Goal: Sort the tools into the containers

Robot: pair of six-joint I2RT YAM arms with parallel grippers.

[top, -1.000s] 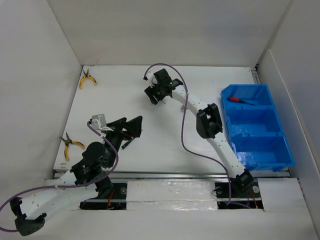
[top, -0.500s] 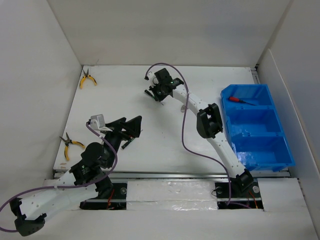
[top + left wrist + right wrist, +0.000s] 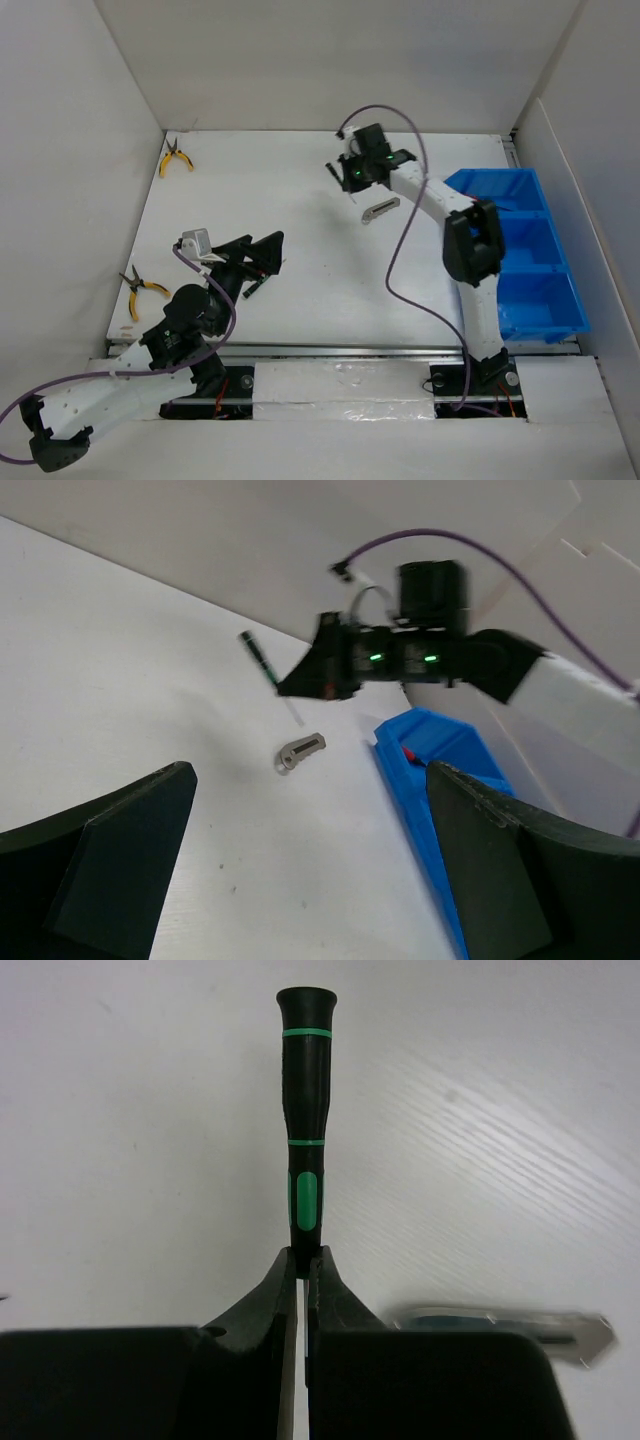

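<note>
My right gripper (image 3: 303, 1257) is shut on the shaft end of a dark screwdriver (image 3: 305, 1110) with green bands, held above the table. From above, this gripper (image 3: 347, 180) hangs over the far middle, left of the blue container (image 3: 548, 300). A grey utility knife (image 3: 380, 208) lies just under and right of it, and shows blurred in the right wrist view (image 3: 500, 1322). A red screwdriver (image 3: 407, 752) lies in the bin's far compartment. Two yellow pliers lie at the far left (image 3: 175, 157) and near left (image 3: 143, 288). My left gripper (image 3: 255, 262) is open and empty.
White walls close in the table on the left, back and right. The right arm's purple cable (image 3: 400, 260) loops over the middle of the table. In the left wrist view the bin's wall (image 3: 420, 800) stands between the open fingers (image 3: 120, 880), near the right one.
The right gripper has shut on the dark screwdriver, lifted it and swung right toward the bin. The utility knife is uncovered on the table. The left arm has not moved.
</note>
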